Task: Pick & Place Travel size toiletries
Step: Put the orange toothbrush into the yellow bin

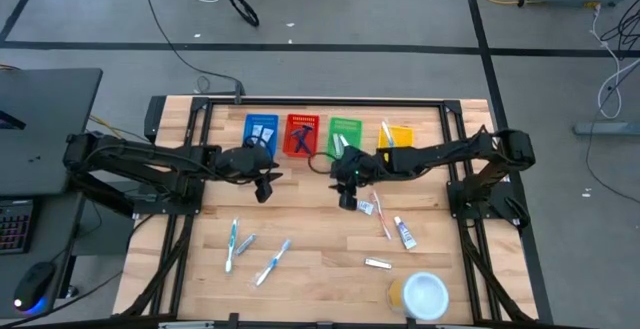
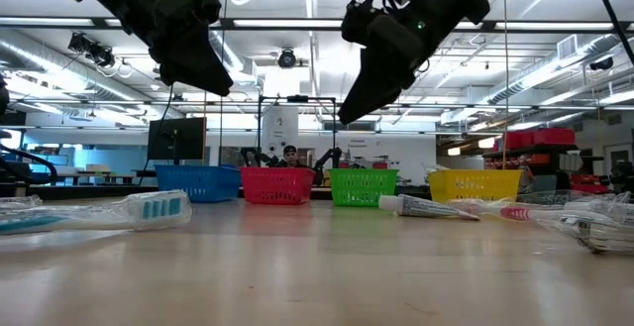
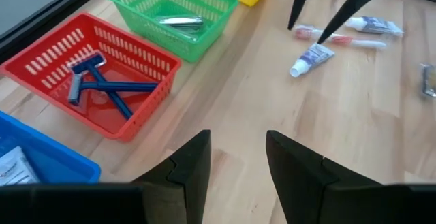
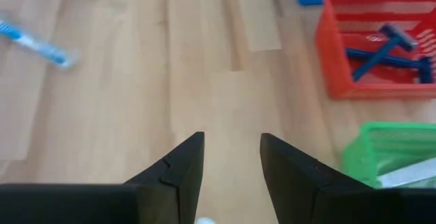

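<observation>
Travel size toiletries lie loose on the wood table: toothbrushes (image 1: 232,244) (image 1: 272,262) at the near left, and a tube (image 1: 404,233), a slim toothbrush (image 1: 380,214) and a small packet (image 1: 377,263) at the near right. My left gripper (image 1: 265,191) (image 3: 238,163) hangs open and empty above the table, in front of the blue and red baskets. My right gripper (image 1: 347,199) (image 4: 231,163) hangs open and empty in front of the green basket (image 1: 345,134), just left of the tube group. Blue razors (image 3: 102,84) lie in the red basket (image 1: 300,135).
Four baskets stand in a row at the far edge: blue (image 1: 262,132), red, green holding a silvery packet (image 3: 180,23), yellow (image 1: 397,136). A round white-and-yellow container (image 1: 422,294) sits at the near right corner. Toiletries lie between the two grippers and the near edge.
</observation>
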{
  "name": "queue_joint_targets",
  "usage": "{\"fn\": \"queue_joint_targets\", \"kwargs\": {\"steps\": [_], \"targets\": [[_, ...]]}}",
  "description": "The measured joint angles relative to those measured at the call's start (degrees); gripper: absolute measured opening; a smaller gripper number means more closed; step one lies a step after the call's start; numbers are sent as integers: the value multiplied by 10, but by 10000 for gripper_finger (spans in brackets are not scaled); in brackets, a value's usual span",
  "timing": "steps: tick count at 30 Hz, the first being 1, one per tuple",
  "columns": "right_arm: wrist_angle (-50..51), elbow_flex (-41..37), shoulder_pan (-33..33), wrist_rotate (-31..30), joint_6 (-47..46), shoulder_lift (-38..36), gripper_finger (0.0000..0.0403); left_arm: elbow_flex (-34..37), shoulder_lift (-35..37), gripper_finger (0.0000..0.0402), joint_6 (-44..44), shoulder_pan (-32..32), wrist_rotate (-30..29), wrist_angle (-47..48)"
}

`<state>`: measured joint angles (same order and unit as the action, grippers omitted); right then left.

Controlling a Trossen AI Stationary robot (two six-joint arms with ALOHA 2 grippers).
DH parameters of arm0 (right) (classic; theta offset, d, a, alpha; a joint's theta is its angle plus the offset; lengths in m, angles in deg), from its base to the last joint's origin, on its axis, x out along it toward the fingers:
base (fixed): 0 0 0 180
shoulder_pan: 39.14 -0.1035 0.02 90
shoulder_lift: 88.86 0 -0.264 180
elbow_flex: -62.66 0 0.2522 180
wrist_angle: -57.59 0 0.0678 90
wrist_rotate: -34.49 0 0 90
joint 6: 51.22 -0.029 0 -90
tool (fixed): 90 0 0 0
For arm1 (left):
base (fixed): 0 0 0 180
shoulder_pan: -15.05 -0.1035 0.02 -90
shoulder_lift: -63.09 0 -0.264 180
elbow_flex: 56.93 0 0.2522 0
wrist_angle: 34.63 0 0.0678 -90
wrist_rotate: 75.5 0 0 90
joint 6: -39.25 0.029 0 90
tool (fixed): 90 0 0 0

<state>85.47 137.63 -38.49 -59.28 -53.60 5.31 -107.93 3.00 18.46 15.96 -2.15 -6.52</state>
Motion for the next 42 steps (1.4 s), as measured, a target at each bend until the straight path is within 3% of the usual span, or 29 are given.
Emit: {"fn": "queue_joint_targets", "kwargs": {"steps": [8,17,23,42], "targets": [[15,0,-26,0,-25,0,152,0,0,150,-31,18,0,-2],[238,0,-30,1,-323,0,152,0,0,150,-39,18,-15,-2],[368,0,-69,29,-432,0,152,0,0,150,-35,18,-22,-2],[227,-117,-81,33,-497,1,152,0,0,150,-39,18,-37,-15]]}}
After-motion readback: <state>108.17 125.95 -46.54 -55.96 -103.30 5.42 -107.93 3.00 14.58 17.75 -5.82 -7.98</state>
